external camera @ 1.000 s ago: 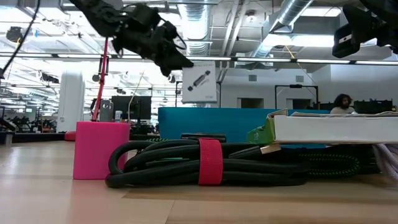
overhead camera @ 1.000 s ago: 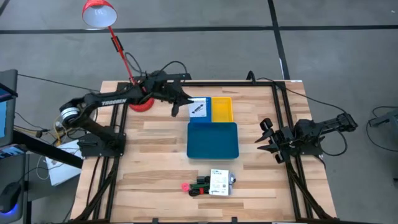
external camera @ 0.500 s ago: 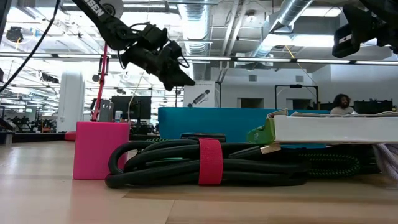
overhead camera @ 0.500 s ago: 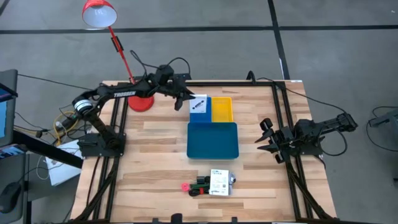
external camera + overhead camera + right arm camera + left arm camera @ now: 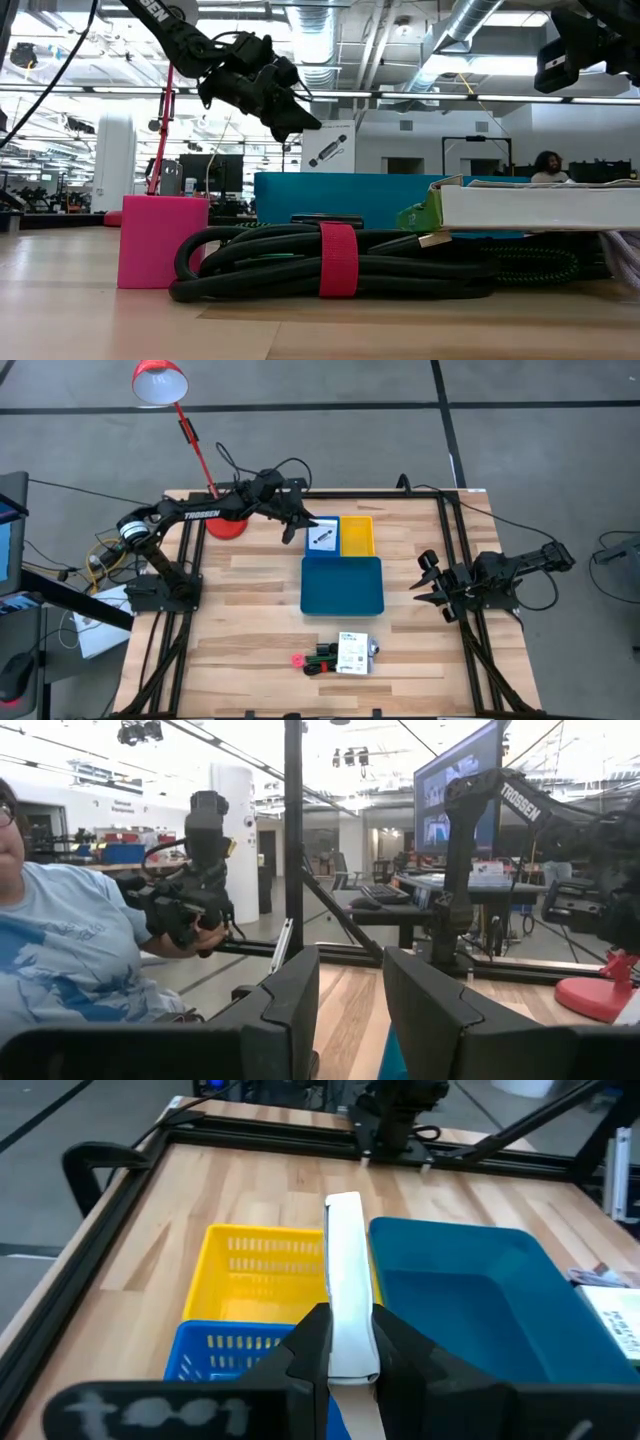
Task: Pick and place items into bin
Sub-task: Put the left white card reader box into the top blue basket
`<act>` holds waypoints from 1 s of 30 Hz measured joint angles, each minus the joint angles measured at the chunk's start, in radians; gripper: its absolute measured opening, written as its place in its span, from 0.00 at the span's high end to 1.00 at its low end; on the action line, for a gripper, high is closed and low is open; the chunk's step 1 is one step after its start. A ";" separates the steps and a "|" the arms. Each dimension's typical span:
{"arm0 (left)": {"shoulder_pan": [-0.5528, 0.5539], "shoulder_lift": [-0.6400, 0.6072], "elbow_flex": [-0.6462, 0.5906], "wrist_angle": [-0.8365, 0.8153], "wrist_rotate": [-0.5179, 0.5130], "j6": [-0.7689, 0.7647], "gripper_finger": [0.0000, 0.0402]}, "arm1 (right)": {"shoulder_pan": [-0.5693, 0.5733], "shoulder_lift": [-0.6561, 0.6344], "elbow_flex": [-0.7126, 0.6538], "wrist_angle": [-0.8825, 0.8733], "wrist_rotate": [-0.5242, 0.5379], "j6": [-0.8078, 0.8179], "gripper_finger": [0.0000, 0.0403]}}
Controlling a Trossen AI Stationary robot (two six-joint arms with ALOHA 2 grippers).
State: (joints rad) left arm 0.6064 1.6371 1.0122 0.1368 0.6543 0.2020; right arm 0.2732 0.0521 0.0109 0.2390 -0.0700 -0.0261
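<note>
My left gripper [image 5: 304,526] is shut on a flat white printed packet [image 5: 321,537] and holds it in the air over the small blue tray [image 5: 240,1355], beside the yellow tray [image 5: 357,536] and the large teal tray [image 5: 342,585]. In the low view the packet [image 5: 336,148] hangs high beside the gripper [image 5: 295,118]. A second white packet [image 5: 352,653], a pink block [image 5: 298,659] and a coiled black cable [image 5: 322,657] lie together near the table's near edge. My right gripper [image 5: 430,586] waits open by the table's right edge. My left gripper pinches the white packet between its two fingers [image 5: 310,1348], on the packet's end nearest the wrist [image 5: 350,1365]. The packet shows edge-on and reaches forward past the fingertips. It is lifted clear, above the small blue and yellow trays.
A red desk lamp's base [image 5: 226,526] stands at the far left, close to my left arm. Black frame rails [image 5: 455,550] run along the table's edges. A person [image 5: 80,960] sits beyond the table. Bare wood [image 5: 250,610] lies left of the teal tray.
My left arm has stretched out and carried the packet a little to the right, lower than before. The gripper has stayed shut on the packet, which now hangs more tilted in the low view.
</note>
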 joint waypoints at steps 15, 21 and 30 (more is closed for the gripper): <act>-0.015 0.001 0.000 -0.002 -0.045 -0.014 0.90 | 0.000 0.000 0.000 0.000 0.000 0.000 0.73; -0.037 0.001 0.000 -0.023 -0.076 -0.018 0.90 | 0.000 0.000 0.000 0.000 0.000 0.000 0.73; -0.057 0.002 0.000 -0.019 -0.123 -0.018 0.90 | 0.000 0.000 0.000 0.000 0.000 0.000 0.73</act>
State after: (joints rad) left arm 0.5490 1.6390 1.0122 0.1173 0.5313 0.1841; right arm 0.2732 0.0523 0.0109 0.2387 -0.0698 -0.0261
